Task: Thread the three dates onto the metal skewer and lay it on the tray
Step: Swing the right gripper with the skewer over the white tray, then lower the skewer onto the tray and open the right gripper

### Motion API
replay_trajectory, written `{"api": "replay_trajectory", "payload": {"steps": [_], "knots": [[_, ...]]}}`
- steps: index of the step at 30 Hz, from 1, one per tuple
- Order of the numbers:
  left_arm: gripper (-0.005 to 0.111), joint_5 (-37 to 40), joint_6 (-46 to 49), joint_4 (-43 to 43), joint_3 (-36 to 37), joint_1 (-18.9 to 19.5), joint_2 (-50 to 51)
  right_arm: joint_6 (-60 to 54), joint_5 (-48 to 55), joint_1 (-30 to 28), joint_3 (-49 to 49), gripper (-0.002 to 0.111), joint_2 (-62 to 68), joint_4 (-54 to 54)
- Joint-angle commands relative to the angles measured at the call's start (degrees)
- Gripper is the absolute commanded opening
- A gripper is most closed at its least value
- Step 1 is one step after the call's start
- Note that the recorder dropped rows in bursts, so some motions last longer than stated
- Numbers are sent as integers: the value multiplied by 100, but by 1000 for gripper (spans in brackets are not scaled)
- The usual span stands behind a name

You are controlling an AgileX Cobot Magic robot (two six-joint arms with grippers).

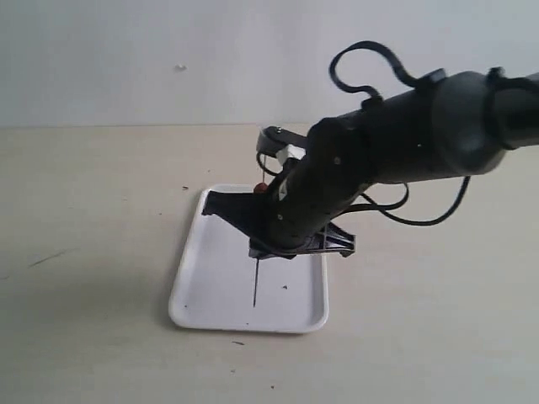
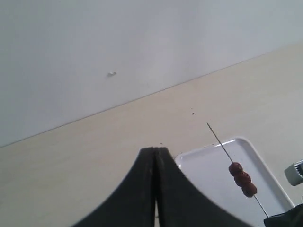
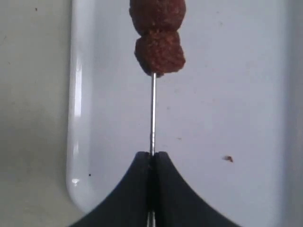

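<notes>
The right fingers (image 3: 132, 189) are pinching the skewer (image 3: 153, 113) tight, three dates (image 2: 242, 178) riding on it over the tray (image 3: 246, 94); left fingers (image 2: 139, 189) are sitting closed, empty.

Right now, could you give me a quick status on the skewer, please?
Right gripper shut on metal skewer; left gripper shut, empty. Three dates threaded, held over tray. Nothing blocking.

Three wrinkled red-brown dates (image 2: 242, 178) sit bunched together, threaded on the thin grey metal skewer (image 2: 221, 145). The skewer slants over the glossy white tray (image 2: 208, 175), which lies flat on the tabletop (image 1: 93, 252).
</notes>
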Motion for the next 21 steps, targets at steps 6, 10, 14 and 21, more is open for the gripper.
{"api": "replay_trajectory", "payload": {"steps": [6,10,14,21], "knots": [[0,-162,-6,72,559,520,-249,2498,538,462,-456,0,495,-2282],[0,-162,117,72,599,591,-296,2476,527,462,-456,0,627,-2269],[0,-162,154,72,599,591,-296,2476,467,462,-456,0,758,-2258],[0,-184,154,72,599,591,-296,2476,467,462,-456,18,770,-2415]]}}
